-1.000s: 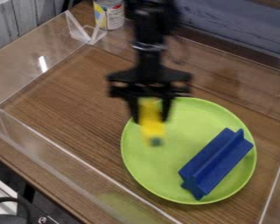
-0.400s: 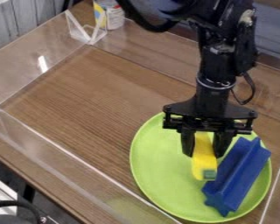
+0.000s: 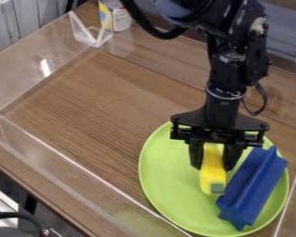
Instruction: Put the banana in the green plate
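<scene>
Gripper (image 3: 214,163) clamped on banana (image 3: 213,171) — carried right since second ago, now low over green plate (image 3: 163,171); release remains.

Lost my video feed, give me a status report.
Gripper shut on banana, pointing down over green plate. Banana's low end at plate surface, release not done. Blue block lies beside it on the plate.
</scene>
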You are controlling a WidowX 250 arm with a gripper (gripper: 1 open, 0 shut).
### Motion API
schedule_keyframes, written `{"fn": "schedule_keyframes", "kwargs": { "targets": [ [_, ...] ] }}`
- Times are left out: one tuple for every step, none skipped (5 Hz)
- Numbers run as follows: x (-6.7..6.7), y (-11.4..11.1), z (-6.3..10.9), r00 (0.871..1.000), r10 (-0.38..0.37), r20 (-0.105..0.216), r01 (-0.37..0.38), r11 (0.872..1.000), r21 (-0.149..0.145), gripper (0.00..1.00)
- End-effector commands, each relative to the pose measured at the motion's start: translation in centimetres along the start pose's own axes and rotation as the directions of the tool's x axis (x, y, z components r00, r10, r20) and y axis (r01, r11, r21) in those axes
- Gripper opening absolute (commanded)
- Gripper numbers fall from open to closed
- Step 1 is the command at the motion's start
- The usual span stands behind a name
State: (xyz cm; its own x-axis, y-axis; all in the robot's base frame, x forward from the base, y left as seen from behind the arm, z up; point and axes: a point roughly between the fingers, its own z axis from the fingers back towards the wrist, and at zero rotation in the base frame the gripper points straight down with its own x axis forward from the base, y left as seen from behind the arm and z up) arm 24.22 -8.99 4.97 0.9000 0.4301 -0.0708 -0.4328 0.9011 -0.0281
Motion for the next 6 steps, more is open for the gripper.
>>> {"fn": "schedule_keyframes", "kwargs": {
  "targets": [
    [0.30, 0.03, 0.39, 1.000, -0.001, 0.014, 0.002, 1.000, -0.016, 0.00],
    [0.36, 0.21, 0.20, 1.000, -0.005, 0.010, 0.006, 1.000, -0.013, 0.00],
    [0.41, 0.41, 0.07, 1.000, -0.009, 0.007, 0.009, 1.000, -0.011, 0.00],
    [0.47, 0.64, -0.06, 1.000, -0.013, 0.004, 0.013, 1.000, -0.009, 0.00],
    [0.51, 0.83, -0.11, 1.000, -0.016, 0.001, 0.016, 1.000, -0.008, 0.00],
    [0.56, 0.99, -0.15, 1.000, -0.019, -0.003, 0.019, 1.000, -0.007, 0.00]
  ]
}}
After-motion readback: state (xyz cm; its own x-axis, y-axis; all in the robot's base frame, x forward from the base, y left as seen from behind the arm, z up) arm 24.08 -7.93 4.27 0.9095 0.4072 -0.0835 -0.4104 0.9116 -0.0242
